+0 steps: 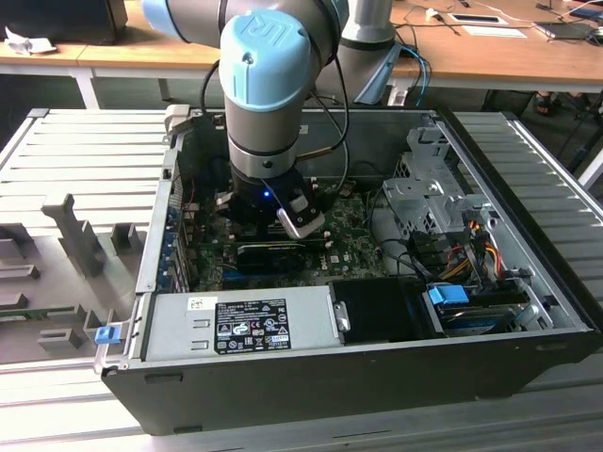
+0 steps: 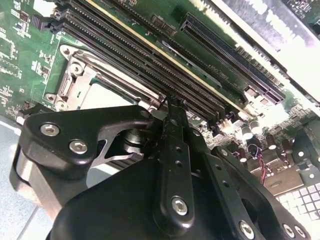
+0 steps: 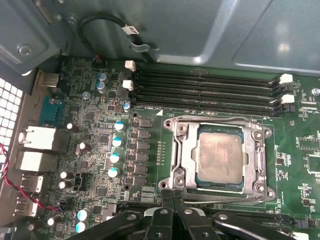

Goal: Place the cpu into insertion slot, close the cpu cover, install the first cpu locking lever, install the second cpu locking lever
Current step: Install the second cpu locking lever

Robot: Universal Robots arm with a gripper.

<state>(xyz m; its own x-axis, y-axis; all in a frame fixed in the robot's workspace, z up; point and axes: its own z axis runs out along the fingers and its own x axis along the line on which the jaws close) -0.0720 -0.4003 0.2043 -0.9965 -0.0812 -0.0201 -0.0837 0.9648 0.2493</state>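
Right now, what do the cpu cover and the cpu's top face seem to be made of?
The cpu cover: likely bare stamped metal, silver with a dull sheen and bright edges. The cpu: its top looks like matte grey metal, smudged and unevenly cloudy; what lies under that face cannot be seen.

In the exterior view the arm's wrist point(image 1: 267, 113) stands in front of the socket area, so the chip, the socket and the fingertips are all hidden behind it, and the arm itself is cut off by the picture's edge. In the second wrist view the black gripper point(image 2: 172, 117) covers most of the silver cover point(image 2: 87, 82), leaving one corner showing. In the first wrist view the picture's edge cuts off the gripper point(image 3: 172, 197), whose fingertips overlap the near edge of the cover point(image 3: 218, 157); whether they touch it cannot be told.
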